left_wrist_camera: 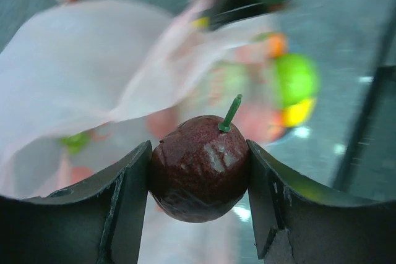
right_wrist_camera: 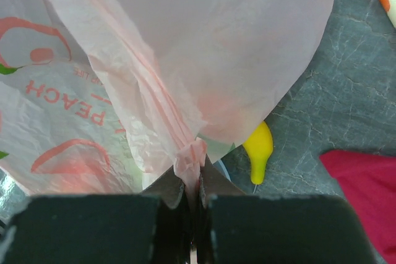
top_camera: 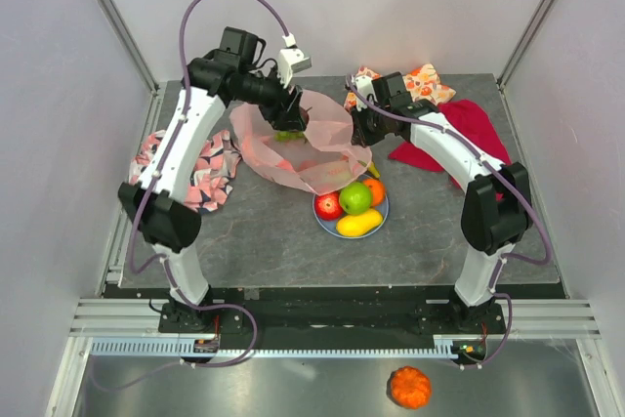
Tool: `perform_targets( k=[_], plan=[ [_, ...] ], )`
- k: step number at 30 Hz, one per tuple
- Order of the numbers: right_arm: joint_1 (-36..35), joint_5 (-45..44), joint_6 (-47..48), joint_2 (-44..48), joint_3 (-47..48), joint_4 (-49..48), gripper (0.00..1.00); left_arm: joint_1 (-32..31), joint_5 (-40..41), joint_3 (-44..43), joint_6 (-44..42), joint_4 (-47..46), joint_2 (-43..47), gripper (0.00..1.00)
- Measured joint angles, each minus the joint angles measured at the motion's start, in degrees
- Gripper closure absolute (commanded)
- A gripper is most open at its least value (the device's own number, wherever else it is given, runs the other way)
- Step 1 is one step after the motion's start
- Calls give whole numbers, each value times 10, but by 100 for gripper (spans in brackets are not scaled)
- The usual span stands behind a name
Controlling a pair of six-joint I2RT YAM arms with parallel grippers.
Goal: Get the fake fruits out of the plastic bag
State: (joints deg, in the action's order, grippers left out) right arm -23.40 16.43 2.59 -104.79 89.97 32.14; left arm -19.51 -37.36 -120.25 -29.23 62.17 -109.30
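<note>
Left wrist view: the left fingers (left_wrist_camera: 133, 183) clamp a dark purple fruit (left_wrist_camera: 199, 174) between them, its green stem up, above the pink plastic bag (left_wrist_camera: 80, 72). Right wrist view: the right fingers (right_wrist_camera: 218, 185) are closed on a pinched fold of the bag's edge, and the tip of a yellow banana (right_wrist_camera: 258, 148) lies on the worktop (right_wrist_camera: 322, 103) just beyond. Seen from the top, the bag sits mid-worktop between both arms. Its near corner reaches a blue plate (top_camera: 320, 220) holding a red apple (top_camera: 329, 205), green apple (top_camera: 355, 198), orange (top_camera: 374, 190) and yellow fruit (top_camera: 358, 224).
</note>
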Motion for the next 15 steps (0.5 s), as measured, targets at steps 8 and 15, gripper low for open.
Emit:
perform_targets(
  k=[8, 15],
  plan=[
    [8, -5, -3, -29, 37, 0, 98, -105, -59, 127, 7, 61, 115, 82],
    [19, -7, 0, -33, 67, 0, 92, -223, 22, 315, 16, -5, 130, 84]
  ],
)
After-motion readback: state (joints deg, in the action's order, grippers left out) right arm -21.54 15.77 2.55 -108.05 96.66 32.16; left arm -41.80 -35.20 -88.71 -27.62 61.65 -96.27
